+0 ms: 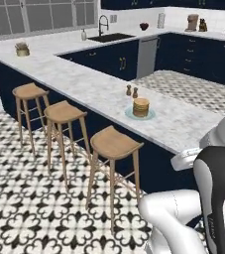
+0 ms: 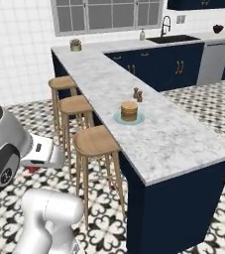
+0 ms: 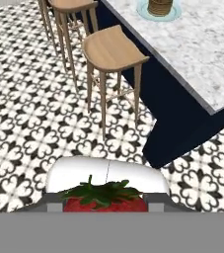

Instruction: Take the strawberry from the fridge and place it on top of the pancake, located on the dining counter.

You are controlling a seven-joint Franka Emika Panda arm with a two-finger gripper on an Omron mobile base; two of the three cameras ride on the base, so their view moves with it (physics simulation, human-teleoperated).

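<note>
The strawberry (image 3: 103, 198) sits pinched in the gripper (image 3: 103, 206) — in the hand view its red body and green leafy cap fill the space between the two fingers at the bottom, with the patterned black-and-white floor (image 3: 29, 123) below it. In the right base view a sliver of red (image 2: 32, 169) peeks out under the white hand, which hangs over the floor well short of the dining counter (image 2: 168, 139), out beyond the nearest stool (image 2: 95, 140).

The pancake (image 1: 140, 107) stands as a short golden stack on its pale blue plate (image 1: 151, 115), on the marble top of the dining counter, roughly level with the nearest stool and nearer the counter's stool side than its kitchen side. Nothing lies on top of the stack. Two small brown shakers (image 1: 132, 91) stand just beyond the pancake, close to it but apart. Three wooden stools line the counter's outer side, and the pancake is closest to the first of them (image 1: 115, 142). Far along the counter from the pancake, near its corner under the window, sits a small potted plant (image 1: 22, 49) — well apart from everything else. Beyond the counter runs the navy cabinet row with the sink (image 1: 110, 37) and black faucet.
</note>
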